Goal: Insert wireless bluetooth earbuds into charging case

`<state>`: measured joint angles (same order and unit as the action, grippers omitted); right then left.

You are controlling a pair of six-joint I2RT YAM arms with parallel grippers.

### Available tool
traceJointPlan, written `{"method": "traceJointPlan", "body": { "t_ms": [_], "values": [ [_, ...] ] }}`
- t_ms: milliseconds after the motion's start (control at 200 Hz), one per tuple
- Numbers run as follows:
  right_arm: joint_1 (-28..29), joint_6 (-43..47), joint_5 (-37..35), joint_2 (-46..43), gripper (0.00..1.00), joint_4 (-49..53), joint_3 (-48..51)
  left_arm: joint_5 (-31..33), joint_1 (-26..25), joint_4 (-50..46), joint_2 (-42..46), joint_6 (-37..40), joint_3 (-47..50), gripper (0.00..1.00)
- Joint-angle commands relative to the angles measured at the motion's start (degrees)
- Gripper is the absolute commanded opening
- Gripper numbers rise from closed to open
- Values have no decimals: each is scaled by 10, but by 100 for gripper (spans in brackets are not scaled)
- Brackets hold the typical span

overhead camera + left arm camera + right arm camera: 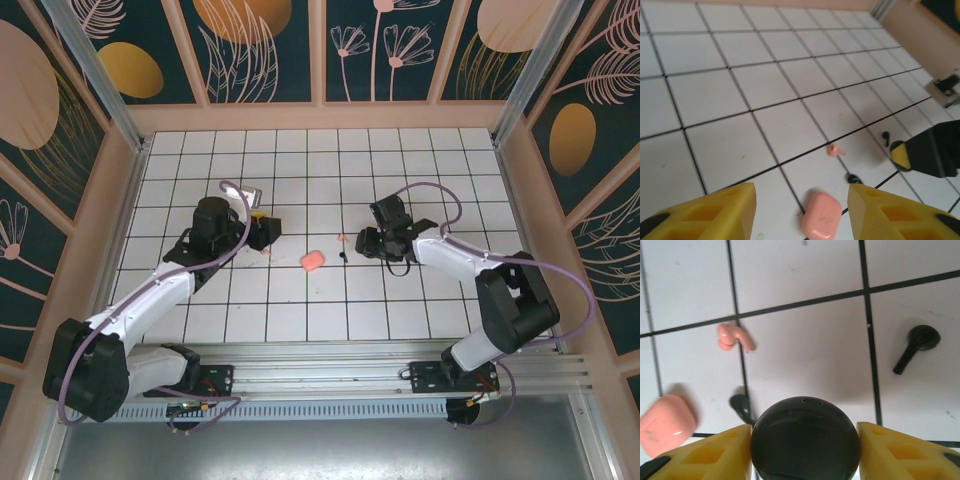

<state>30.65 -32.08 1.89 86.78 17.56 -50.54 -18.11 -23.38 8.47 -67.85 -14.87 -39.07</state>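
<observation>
The salmon-pink charging case (312,260) lies shut on the white tiles between the two arms. In the left wrist view the case (821,215) sits on the table below the gap of my open left gripper (801,196), untouched. A pink earbud (836,149) lies just beyond it, with a black earbud (853,177) and another black earbud (885,136) nearby. My right gripper (805,432) is part open around a black round disc (805,440) with a port on its edge. Past it lie the pink earbud (732,336), two black earbuds (915,342) (741,405) and the case (665,425).
My left gripper (266,232) hovers left of the case and my right gripper (367,241) right of it. A small metal piece (250,193) is part of the left gripper. Pink walls (320,115) ring the tiled floor.
</observation>
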Motion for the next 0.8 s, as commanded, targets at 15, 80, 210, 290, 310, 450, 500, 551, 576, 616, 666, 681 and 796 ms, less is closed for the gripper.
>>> {"method": "traceJointPlan", "body": {
  "t_ms": [15, 80, 210, 290, 310, 450, 500, 551, 576, 616, 666, 681, 796],
  "values": [
    [14, -23, 31, -38, 51, -89, 28, -26, -8, 103, 31, 20, 42, 50],
    [20, -32, 38, -53, 51, -116, 41, -36, -9, 134, 43, 24, 62, 50],
    [32, -50, 62, -85, 50, -186, 70, -58, -11, 199, 58, 29, 95, 50],
    [41, -69, 70, -110, 50, -238, 92, -67, -13, 231, 63, 32, 111, 50],
    [42, -74, 71, -116, 50, -251, 98, -69, -15, 238, 64, 33, 115, 50],
    [57, -94, 88, -149, 50, -330, 122, -82, -27, 274, 63, 39, 132, 52],
    [63, -98, 93, -155, 49, -345, 124, -83, -34, 274, 59, 44, 132, 53],
    [70, -102, 94, -160, 49, -360, 126, -86, -41, 271, 53, 50, 128, 53],
    [72, -104, 94, -163, 49, -367, 127, -87, -44, 270, 51, 53, 127, 53],
    [76, -107, 96, -166, 49, -377, 128, -87, -51, 269, 49, 58, 125, 53],
    [81, -113, 97, -170, 49, -390, 131, -87, -59, 269, 47, 65, 123, 53],
    [82, -115, 97, -171, 49, -394, 132, -88, -61, 269, 47, 66, 123, 53],
    [95, -128, 99, -180, 48, -429, 140, -92, -75, 278, 39, 72, 119, 53]
  ]
}}
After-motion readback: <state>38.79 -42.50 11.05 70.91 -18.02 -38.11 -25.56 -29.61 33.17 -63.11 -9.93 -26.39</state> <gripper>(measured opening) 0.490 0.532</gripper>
